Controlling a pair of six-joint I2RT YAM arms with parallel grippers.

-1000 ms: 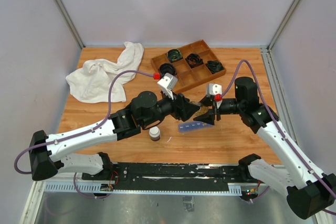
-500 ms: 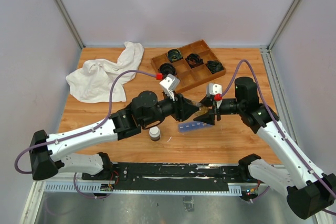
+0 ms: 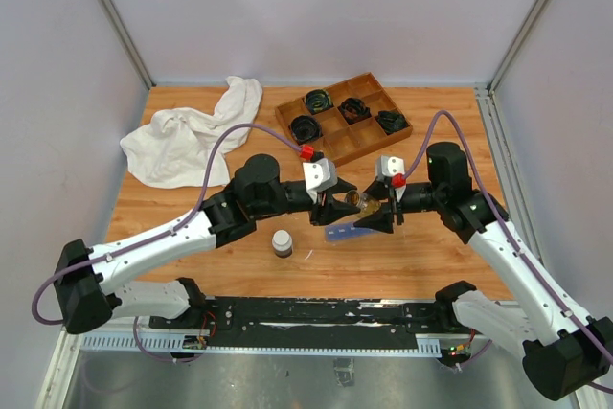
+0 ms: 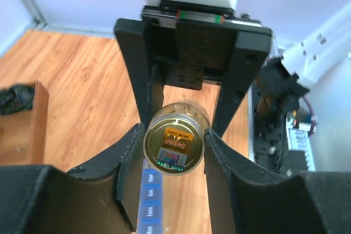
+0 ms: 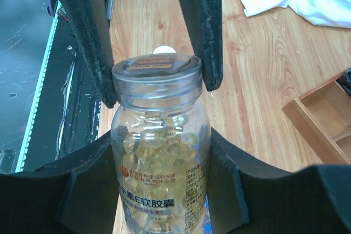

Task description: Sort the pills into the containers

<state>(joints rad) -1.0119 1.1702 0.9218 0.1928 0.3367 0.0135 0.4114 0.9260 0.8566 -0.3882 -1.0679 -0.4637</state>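
**Pills point(image 5: 156, 138) aloft in a bottle point(image 5: 162, 195) between both arms**

The clear bottle hangs above the tabletop point(image 3: 421, 261), over the blue organizer strip point(image 3: 343, 231). The right pincer point(image 5: 160, 157) clasps its body, parted to the bottle's width. The left pincer point(image 4: 174, 135) is pinched onto its lid point(image 4: 174, 149).

- I count two pincers: the left pincer point(image 3: 335, 204) and the right pincer point(image 3: 372, 215).
- One clear pill bottle point(image 5: 160, 152).
- Pills point(image 5: 159, 138) inside it: too many and too heaped for me to count.
- One blue organizer strip point(image 3: 343, 231).
- One small dark bottle point(image 3: 282, 242).
- One wooden tray point(image 3: 367, 137).
- Four black coiled cables point(image 3: 319, 100).
- One white cloth point(image 3: 187, 141).
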